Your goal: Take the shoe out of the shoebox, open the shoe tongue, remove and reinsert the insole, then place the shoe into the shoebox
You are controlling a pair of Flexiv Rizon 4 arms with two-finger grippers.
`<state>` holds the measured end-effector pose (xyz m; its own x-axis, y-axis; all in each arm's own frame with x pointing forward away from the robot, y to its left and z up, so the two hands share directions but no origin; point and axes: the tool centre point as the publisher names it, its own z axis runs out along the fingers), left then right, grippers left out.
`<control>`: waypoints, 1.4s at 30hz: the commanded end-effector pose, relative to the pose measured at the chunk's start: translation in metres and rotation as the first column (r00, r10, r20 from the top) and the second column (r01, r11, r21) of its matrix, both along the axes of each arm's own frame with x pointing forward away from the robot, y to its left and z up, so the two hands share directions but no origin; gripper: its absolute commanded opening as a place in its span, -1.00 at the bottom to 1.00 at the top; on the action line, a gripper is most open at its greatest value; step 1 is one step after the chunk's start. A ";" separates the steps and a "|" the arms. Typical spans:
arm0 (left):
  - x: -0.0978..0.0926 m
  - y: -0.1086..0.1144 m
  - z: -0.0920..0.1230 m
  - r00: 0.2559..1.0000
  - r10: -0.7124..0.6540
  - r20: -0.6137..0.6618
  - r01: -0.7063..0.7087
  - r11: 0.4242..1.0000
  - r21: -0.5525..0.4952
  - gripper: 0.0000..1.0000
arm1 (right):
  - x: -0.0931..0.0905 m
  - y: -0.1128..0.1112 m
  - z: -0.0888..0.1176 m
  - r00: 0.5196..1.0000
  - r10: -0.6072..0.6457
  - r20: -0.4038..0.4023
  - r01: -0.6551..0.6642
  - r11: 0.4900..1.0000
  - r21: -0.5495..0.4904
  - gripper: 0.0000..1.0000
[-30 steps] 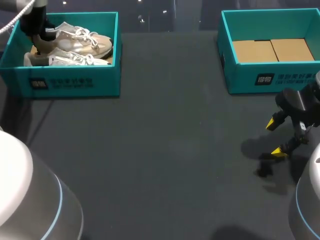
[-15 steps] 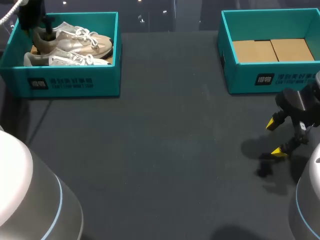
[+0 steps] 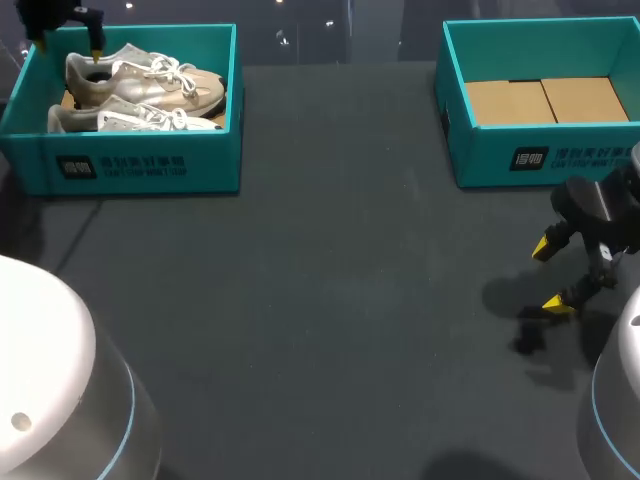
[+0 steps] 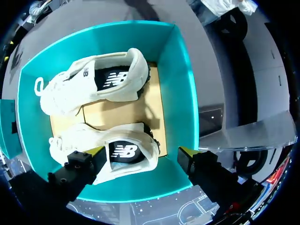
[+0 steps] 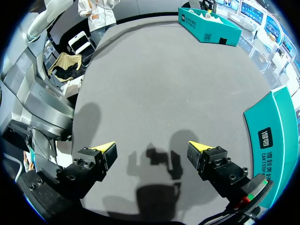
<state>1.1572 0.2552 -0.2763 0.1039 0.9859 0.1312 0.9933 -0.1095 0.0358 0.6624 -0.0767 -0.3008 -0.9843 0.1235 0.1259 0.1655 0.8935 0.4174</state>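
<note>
The teal shoebox (image 3: pixel 150 165) stands at the table's back left with two cream sneakers side by side in it, one behind (image 3: pixel 150 85) and one in front (image 3: pixel 130 120). My left gripper (image 3: pixel 70 38) hangs open above the box's back left corner. In the left wrist view the shoebox (image 4: pixel 180 79) is straight below. The heel of one sneaker (image 4: pixel 126 150) lies beneath my left gripper (image 4: pixel 140 154), touching neither finger. The other sneaker (image 4: pixel 93 82) lies in front of it. My right gripper (image 3: pixel 550 275) stands open over bare table at the right, with nothing between its fingers (image 5: pixel 152 149).
A second teal box (image 3: pixel 480 150) with a cardboard floor stands at the back right, close behind my right gripper; its wall (image 5: pixel 272 126) shows beside that gripper. The white arm bases (image 3: pixel 50 380) fill the near corners.
My left gripper has opened and risen from the rear sneaker's heel towards the box's back left corner. Both sneakers stay in the box. The right arm has not moved.
</note>
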 end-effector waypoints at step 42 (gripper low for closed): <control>-0.122 0.013 -0.004 0.993 0.112 -0.048 -0.111 0.993 0.027 1.00 | -0.001 0.000 0.000 1.000 -0.001 0.001 0.001 1.000 -0.003 1.00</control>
<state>1.0388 0.2662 -0.2742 0.0028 0.9880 0.1544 0.9997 0.0010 -0.0248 0.6624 -0.0767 -0.3008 -0.9843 0.1235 0.1259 0.1655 0.8935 0.4174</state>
